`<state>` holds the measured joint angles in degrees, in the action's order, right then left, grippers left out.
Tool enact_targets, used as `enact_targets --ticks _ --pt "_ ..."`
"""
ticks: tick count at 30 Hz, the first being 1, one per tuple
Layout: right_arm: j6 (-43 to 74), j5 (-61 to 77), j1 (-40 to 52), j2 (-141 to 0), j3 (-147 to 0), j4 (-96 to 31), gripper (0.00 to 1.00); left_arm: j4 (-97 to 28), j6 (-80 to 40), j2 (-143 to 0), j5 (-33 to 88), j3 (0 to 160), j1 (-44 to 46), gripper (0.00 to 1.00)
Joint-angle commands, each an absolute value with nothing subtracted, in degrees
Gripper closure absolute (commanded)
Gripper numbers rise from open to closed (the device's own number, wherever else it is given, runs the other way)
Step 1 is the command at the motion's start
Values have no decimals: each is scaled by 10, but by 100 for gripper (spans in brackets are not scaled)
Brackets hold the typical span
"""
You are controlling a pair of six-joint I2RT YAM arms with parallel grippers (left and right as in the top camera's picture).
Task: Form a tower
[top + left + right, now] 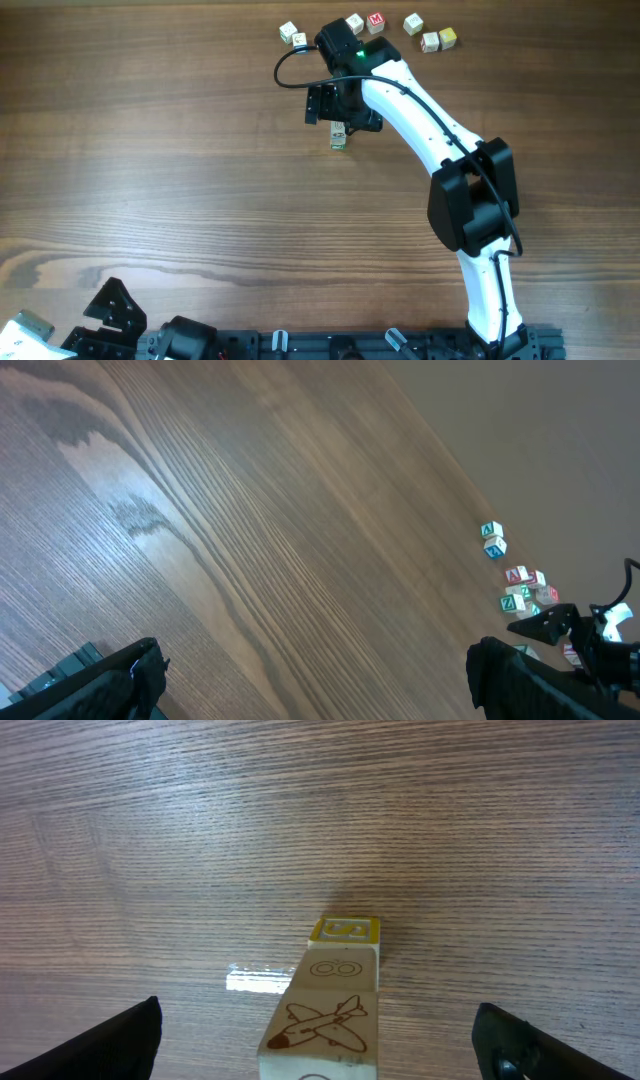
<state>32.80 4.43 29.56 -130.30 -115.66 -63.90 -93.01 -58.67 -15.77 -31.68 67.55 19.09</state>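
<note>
While the right gripper (340, 118) hangs wide over the tower (322, 1010), jaws clear of it | left gripper (310, 695) wide, holding nothing | 7 loose cubes (413, 22) beyond

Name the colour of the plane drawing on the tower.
Brown lines on pale wood; the tower shows it best in the right wrist view.

Wood on wood
The table (150, 160) is smooth, slightly shiny brown wood; the tower (328, 1005) is pale, matt wood.

The tower (325, 1010) is pale wood with a brown aeroplane outline and a yellow-edged face.
</note>
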Motion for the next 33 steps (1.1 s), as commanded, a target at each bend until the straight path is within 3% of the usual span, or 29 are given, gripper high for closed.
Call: enact_targets --ticks 1,16,33 --pt "334 27 296 -1311 -1158 -639 1 -929 -592 -155 -324 674 187 0" --pt "333 29 295 -1367 -1158 -632 1 -929 -592 -155 -324 674 187 0" --pt "332 38 294 -1367 -1158 -630 20 -929 -592 -155 -324 674 187 0"
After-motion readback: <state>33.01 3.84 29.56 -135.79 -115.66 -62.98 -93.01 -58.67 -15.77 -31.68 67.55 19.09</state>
